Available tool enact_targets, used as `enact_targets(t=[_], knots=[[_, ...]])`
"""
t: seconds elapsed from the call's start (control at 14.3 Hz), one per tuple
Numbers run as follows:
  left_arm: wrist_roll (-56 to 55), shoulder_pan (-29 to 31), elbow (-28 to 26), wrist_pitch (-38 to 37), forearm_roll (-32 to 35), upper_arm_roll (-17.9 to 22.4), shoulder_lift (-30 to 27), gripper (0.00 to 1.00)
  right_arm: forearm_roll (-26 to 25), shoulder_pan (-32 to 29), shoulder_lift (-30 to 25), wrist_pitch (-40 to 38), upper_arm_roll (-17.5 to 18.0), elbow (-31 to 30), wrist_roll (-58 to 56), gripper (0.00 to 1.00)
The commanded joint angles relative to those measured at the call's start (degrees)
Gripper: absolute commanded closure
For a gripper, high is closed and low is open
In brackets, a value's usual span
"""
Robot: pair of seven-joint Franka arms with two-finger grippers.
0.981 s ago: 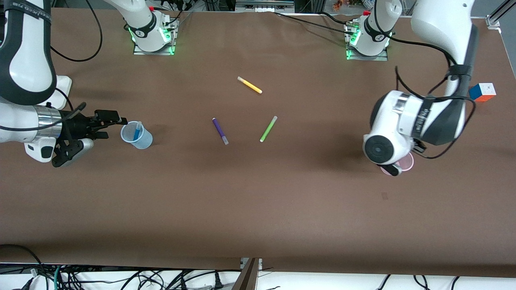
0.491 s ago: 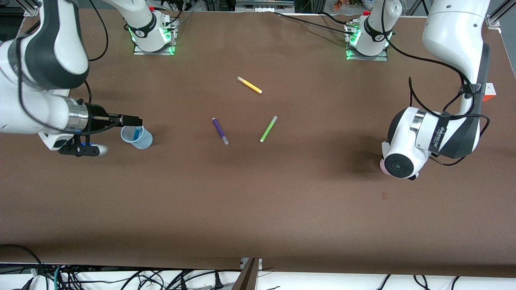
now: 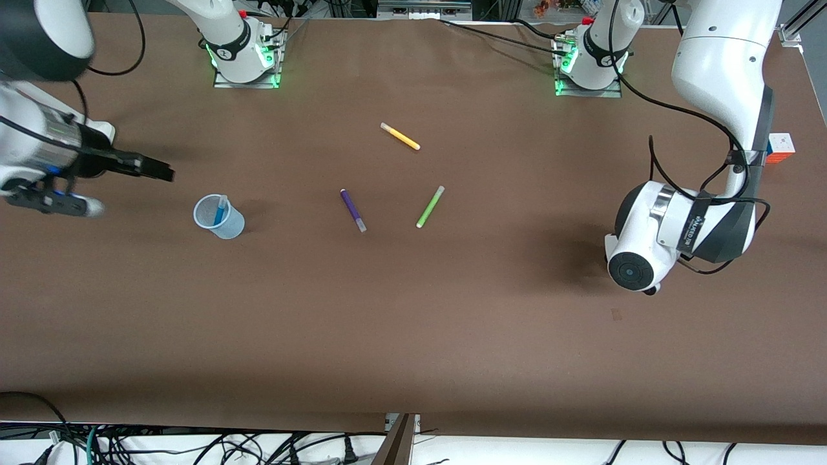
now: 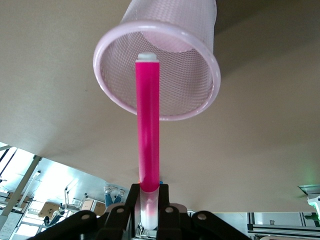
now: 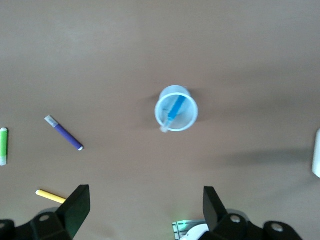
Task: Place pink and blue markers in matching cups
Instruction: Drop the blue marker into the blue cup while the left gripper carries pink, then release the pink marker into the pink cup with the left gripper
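Note:
My left gripper (image 4: 149, 202) is shut on the pale cap end of the pink marker (image 4: 148, 125) and holds it upright over the pale pink cup (image 4: 200, 60). The marker's free end points down into the cup's mouth. In the front view the left arm's wrist (image 3: 636, 268) hides both the cup and the marker. The blue marker (image 3: 221, 209) stands inside the pale blue cup (image 3: 227, 226) toward the right arm's end of the table. Both also show in the right wrist view, the marker (image 5: 174, 109) in the cup (image 5: 188, 120). My right gripper (image 3: 160, 173) is open and empty, in the air beside the blue cup.
A purple pen (image 3: 353, 210), a lime green pen (image 3: 429, 206) and a yellow pen (image 3: 400, 136) lie mid-table. A coloured cube (image 3: 778, 147) sits at the left arm's end of the table.
My right gripper has drawn back and up from the blue cup, leaving the blue marker in it. My left arm has shifted over the pink cup, which it now hides in the front view.

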Motion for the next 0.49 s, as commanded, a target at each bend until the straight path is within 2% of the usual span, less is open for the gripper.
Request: enact_targets(t=[0.0,0.07,0.14,0.28,0.42], knots=[[-0.45,0.24,1.02,0.64,0.54,-0.38,1.28,1.00,-1.80,-4.15,-6.56,-0.15,2.90,-4.50,0.16,0.00],[-0.54,0.15,1.02,0.73,0.45,-0.38,1.45,1.00,-3.89,-5.46,-7.61,0.02,4.65,-4.68,0.33,0.00],[-1.15,0.15,1.02,0.64,0.54,-0.38,1.37,0.91,-6.35,-6.87,-7.88,0.02,6.41,-4.77,0.51,0.00],[-1.78,0.24,0.93,0.64,0.54,-0.38,1.28,0.00,-8.48,-7.67,-8.84,0.20,7.39,-4.77,-0.28,0.00],[-1.42,-0.02,1.02,0.46,0.54,-0.46,1.01,0.00,-8.66,-7.76,-9.29,-0.42,8.00,-4.68,-1.51,0.00]])
